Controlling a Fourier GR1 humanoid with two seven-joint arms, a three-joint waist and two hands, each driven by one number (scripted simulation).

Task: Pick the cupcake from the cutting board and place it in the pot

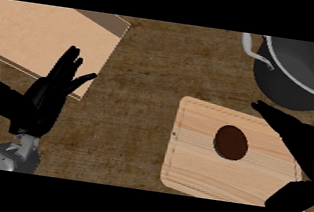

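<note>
The cupcake (231, 142) is sitting on the cutting board (195, 171), the pot (310, 74) at its one o'clock. My right robot hand (303, 144) is lying released at its three o'clock; my left robot hand (46, 95) is resting released.

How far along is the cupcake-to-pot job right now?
Nothing is done yet: the cupcake sits on the cutting board, and no cupcake shows in the pot. In hand: the right hand is open over the board's right edge beside the cupcake, not gripping it. The left hand rests open at the left. Left to do: grasp, lift, carry to the pot, release.
</note>
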